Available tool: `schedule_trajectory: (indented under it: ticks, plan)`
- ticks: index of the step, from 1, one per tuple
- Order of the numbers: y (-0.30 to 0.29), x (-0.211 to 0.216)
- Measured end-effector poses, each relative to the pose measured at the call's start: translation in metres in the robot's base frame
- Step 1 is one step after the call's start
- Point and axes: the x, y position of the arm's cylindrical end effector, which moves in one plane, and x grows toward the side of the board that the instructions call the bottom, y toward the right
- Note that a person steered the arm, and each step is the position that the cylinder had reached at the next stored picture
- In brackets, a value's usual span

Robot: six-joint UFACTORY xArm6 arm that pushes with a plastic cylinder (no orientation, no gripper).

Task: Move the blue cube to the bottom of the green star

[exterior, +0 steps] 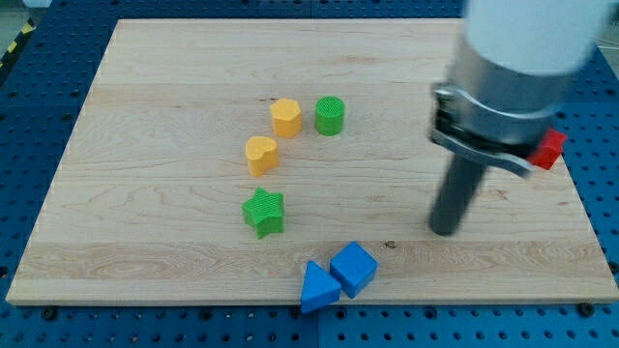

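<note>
The blue cube (354,268) lies near the board's bottom edge, touching a blue triangular block (317,286) on its left. The green star (264,213) sits up and to the left of the cube, apart from it. My tip (444,230) rests on the board to the right of the blue cube and slightly above it, with a clear gap between them. The rod rises into the arm's grey and white body at the view's top right.
A yellow heart-shaped block (261,155), a yellow hexagonal block (285,117) and a green cylinder (330,116) stand above the star. A red block (551,149) shows partly behind the arm at the right edge. The wooden board (155,251) lies on a blue perforated table.
</note>
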Motion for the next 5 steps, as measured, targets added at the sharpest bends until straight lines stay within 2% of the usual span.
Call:
schedule_trajectory:
  ticks: [1,2,5]
  plan:
    - [0.035,0.052]
    - [0.033,0.055]
    - [-0.022,0.056]
